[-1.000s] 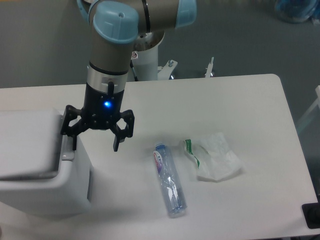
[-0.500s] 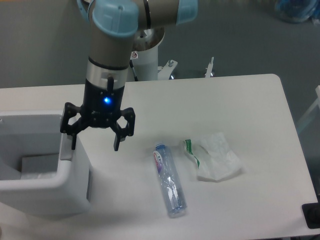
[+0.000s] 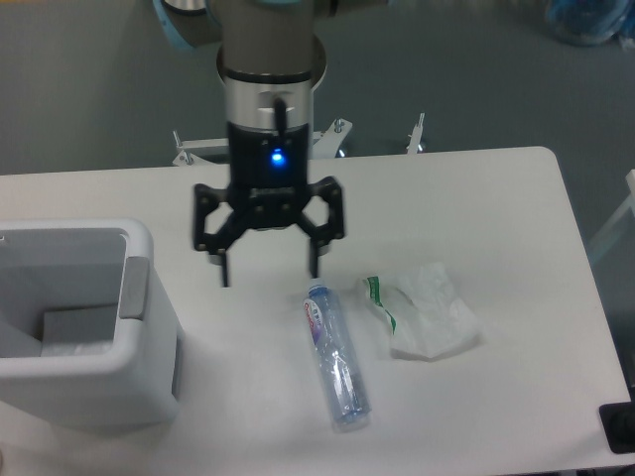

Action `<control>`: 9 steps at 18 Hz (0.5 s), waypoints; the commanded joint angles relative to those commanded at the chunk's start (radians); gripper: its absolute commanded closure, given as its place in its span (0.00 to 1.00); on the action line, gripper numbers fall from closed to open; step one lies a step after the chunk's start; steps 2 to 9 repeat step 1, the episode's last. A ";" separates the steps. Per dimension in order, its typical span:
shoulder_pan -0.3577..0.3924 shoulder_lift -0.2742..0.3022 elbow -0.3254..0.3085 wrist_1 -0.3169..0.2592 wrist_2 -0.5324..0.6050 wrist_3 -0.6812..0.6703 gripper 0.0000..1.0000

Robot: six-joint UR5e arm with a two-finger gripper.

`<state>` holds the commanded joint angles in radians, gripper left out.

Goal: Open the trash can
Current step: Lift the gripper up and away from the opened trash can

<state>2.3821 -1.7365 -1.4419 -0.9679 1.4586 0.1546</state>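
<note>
The trash can (image 3: 139, 377) is a large white bin at the table's left edge. Its top stands open, showing a grey and white interior with something pale at the bottom. A grey push-button strip (image 3: 133, 288) runs along its right rim. My gripper (image 3: 268, 270) hangs open over the table to the right of the bin, clear of it, with nothing between its fingers. A blue light glows on the wrist above it.
A clear plastic bottle (image 3: 335, 357) lies on the table just right of and below the gripper. A crumpled white wrapper (image 3: 425, 312) with green print lies beside it. The table's right edge is near x 600.
The lid was shut a second ago and now stands open. The gripper has moved right, away from the button strip, to a spot above the bottle's top.
</note>
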 joint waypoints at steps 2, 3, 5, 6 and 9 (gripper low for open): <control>0.009 0.000 0.000 -0.002 0.011 0.031 0.00; 0.009 0.000 0.000 -0.002 0.011 0.031 0.00; 0.009 0.000 0.000 -0.002 0.011 0.031 0.00; 0.009 0.000 0.000 -0.002 0.011 0.031 0.00; 0.009 0.000 0.000 -0.002 0.011 0.031 0.00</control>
